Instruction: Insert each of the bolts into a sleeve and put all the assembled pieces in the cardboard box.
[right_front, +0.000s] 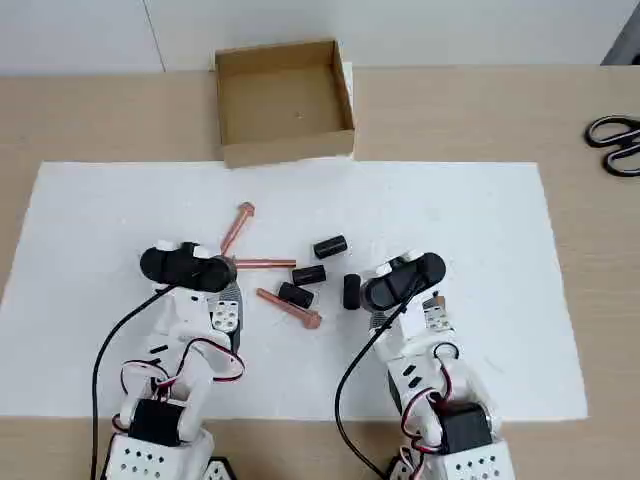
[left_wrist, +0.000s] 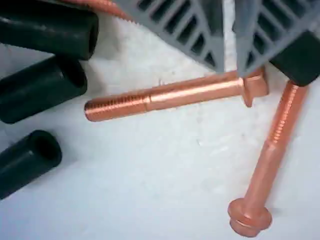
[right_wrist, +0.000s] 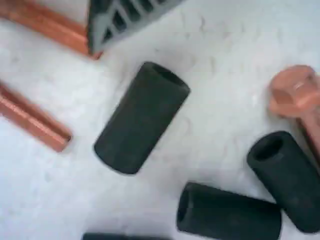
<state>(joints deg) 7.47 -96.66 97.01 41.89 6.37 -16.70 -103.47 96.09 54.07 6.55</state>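
Looks hard and slippery, so best grab the bolt (left_wrist: 190, 92) by its smooth middle. Left gripper (left_wrist: 230, 67) a crack apart over its head end; right gripper (right_wrist: 107, 30), cannot tell.

The box (right_front: 290, 148) is brown cardboard, square and open-topped, standing on the worktop at 12 o'clock from the loose parts.

The three bolts on the left are copper, with flanged heads, and lie flat outside the sleeves. The upper bolt (right_front: 237, 228) points its head to 1 o'clock. The middle bolt (right_front: 265, 264) lies along 9–3, its thread tip at 3 just beside the centre sleeve (right_front: 308, 274). The lower bolt (right_front: 288, 307) points its head to 4 o'clock.

The sleeves are short black tubes lying on their sides. The top sleeve (right_front: 330, 246) is at 1 o'clock from the centre one, the lower sleeve (right_front: 295, 295) at 7 and the right sleeve (right_front: 351, 291) at 4.
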